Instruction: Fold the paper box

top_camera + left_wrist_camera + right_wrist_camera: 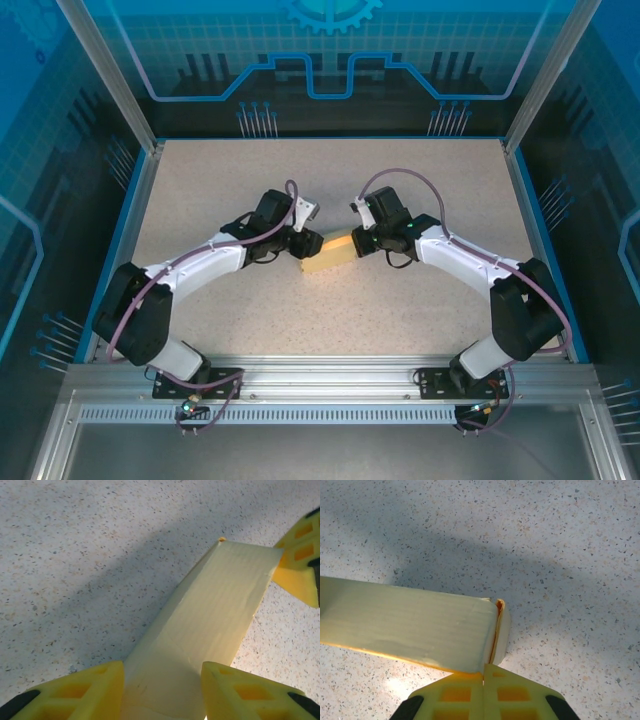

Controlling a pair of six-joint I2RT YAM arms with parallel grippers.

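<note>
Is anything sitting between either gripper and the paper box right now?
Nothing visible does. The left gripper holds one end of the paper box between its fingers, and the right gripper, fingers closed, touches the other end.

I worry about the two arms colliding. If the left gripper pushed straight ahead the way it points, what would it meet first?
The paper box: it lies between the fingers of the left gripper and runs ahead. Past its far end sits the right gripper, likely next.
</note>
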